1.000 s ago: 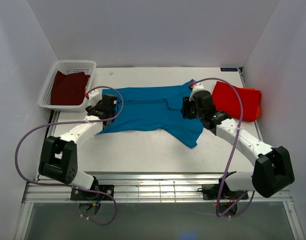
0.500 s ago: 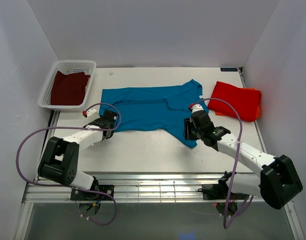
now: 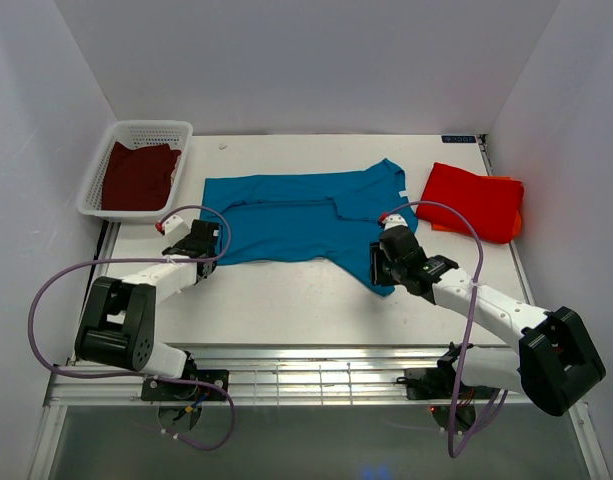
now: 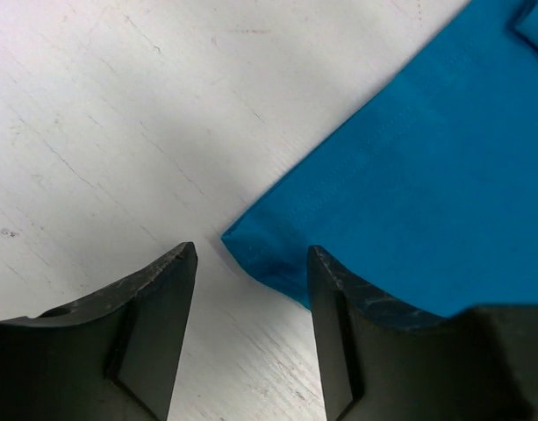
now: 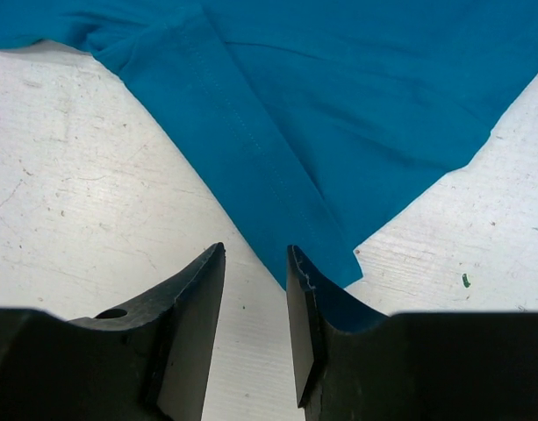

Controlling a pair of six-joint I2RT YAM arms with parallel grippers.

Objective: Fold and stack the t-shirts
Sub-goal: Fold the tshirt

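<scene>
The teal shirt [image 3: 296, 215] lies spread flat on the desk [image 3: 286, 305], stretching from one claw to the other. Your left claw [image 4: 251, 254] is released, fingers apart, and a hemmed corner of the shirt sits in the gap, closer to one finger than the other. Your right claw [image 5: 255, 254] is also released, and a pointed tip of teal cloth reaches down between its fingers, partly hidden behind one of them.

Expect the cloth to be light, limp and thin. It will likely drape and drag rather than hold its shape, and it may slide over the smooth desk. The stitched corners in front of each claw look like the firmest places to pinch. Go low enough to catch the edge.

Count four shirts. The teal one is between the claws. A red shirt [image 3: 476, 200] lies folded on top of an orange one beyond the right claw. A maroon shirt [image 3: 138, 175] lies beyond the left claw, inside the one white basket [image 3: 151, 127].
</scene>
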